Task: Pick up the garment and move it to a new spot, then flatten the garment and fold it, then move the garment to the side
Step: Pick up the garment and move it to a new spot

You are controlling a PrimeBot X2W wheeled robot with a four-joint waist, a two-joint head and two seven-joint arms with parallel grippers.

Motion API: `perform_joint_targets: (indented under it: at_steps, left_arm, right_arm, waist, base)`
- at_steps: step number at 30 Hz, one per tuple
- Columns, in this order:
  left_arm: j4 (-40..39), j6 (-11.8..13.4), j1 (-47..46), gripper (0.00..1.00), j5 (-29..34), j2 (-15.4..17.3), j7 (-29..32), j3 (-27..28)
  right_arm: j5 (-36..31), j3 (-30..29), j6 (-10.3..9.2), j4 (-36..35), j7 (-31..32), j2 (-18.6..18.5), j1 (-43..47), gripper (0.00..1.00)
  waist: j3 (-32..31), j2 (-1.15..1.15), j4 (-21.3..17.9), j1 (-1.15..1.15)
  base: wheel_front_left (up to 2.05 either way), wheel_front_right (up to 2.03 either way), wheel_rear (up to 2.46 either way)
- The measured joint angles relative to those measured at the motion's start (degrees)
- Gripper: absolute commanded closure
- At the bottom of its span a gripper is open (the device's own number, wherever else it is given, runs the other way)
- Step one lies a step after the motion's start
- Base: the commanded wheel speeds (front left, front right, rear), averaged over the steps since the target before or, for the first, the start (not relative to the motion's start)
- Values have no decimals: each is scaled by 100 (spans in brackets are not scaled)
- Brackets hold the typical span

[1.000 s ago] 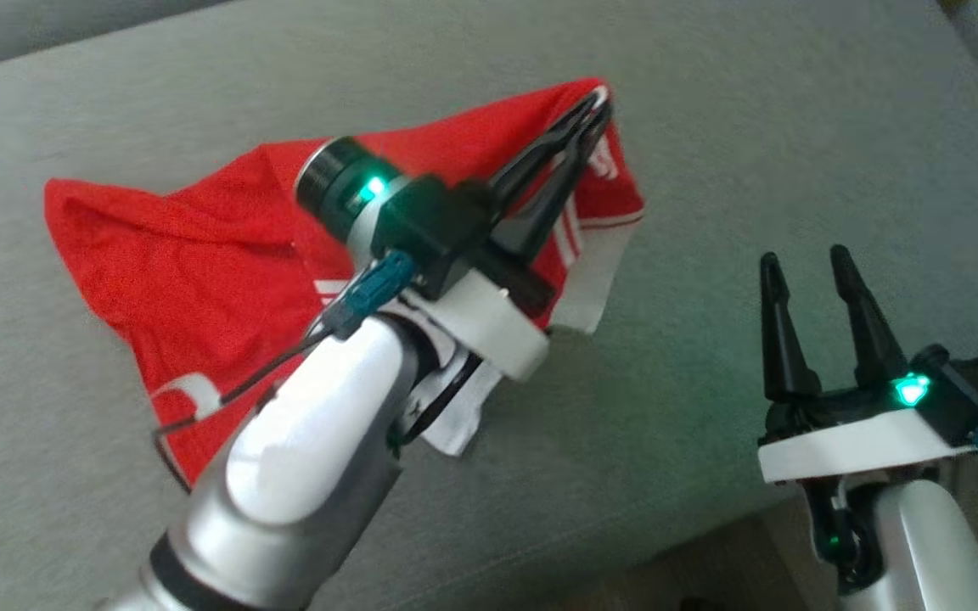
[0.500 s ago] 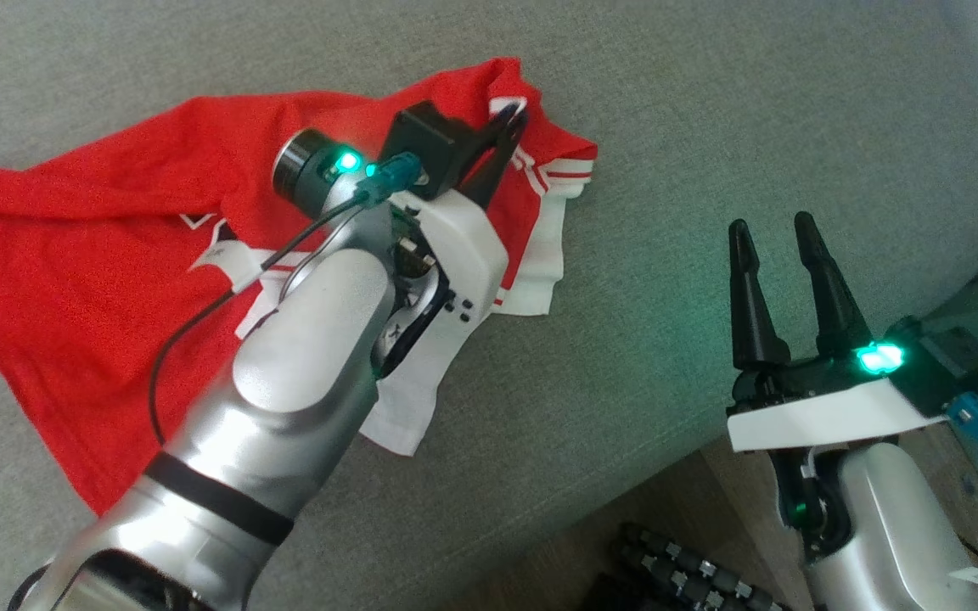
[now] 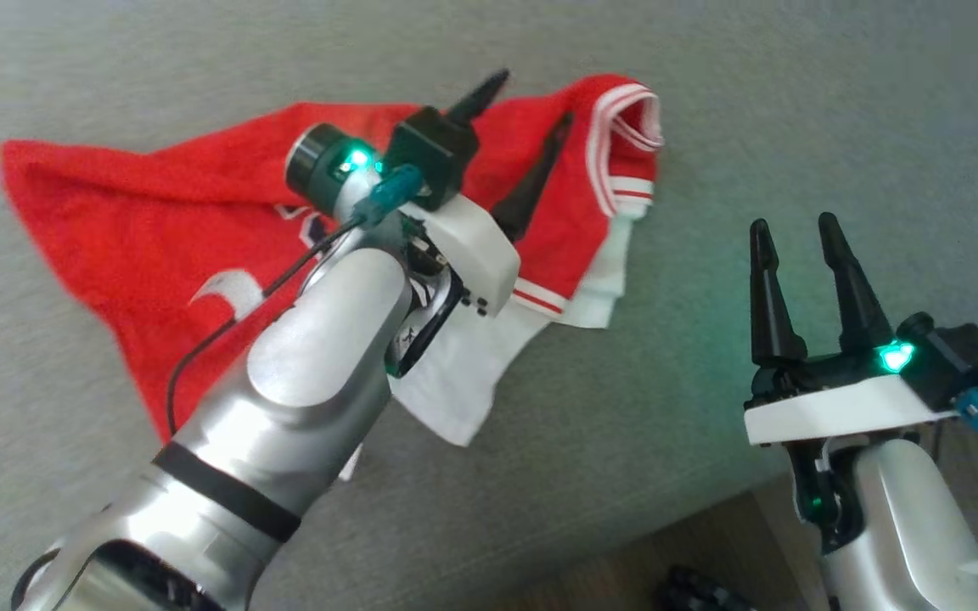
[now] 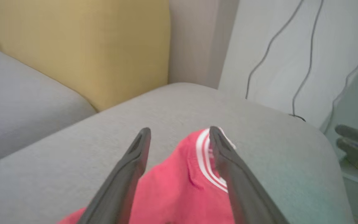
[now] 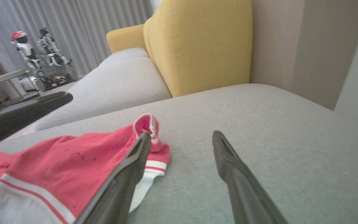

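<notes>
The left tool point(image 3: 534, 98) hovers with fingers spread, gripping nothing. The red garment point(image 3: 141, 212) lies crumpled on the sofa seat point(image 3: 795, 102) just beneath its tips, seemingly set down for flattening. The right tool point(image 3: 795, 222), likewise open and empty, stands well apart, free to help.

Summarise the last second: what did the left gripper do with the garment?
The left gripper opened and let go of the striped cuff of the red garment, which now lies loose on the grey sofa cushion. The right gripper stayed open and empty, off the cloth.
</notes>
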Motion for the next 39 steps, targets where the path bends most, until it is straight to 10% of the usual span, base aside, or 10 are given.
perform_joint_targets:
  at_steps: [15, 39]
  left_arm:
    - [-1958, 1250, 2034, 0, 93, 1032, -347, 1697]
    - [-2638, 843, 4169, 0, 203, 1427, -350, 3023]
  right_arm:
    - [-537, -234, 0, -430, 582, -2, 339, 0]
    - [-583, -325, 0, -454, 844, -9, 843, 0]
  waist:
    - [-752, 0, 1273, 0]
    - [-1482, 0, 1776, 0]
  base:
    - [0, 0, 0]
    - [0, 0, 0]
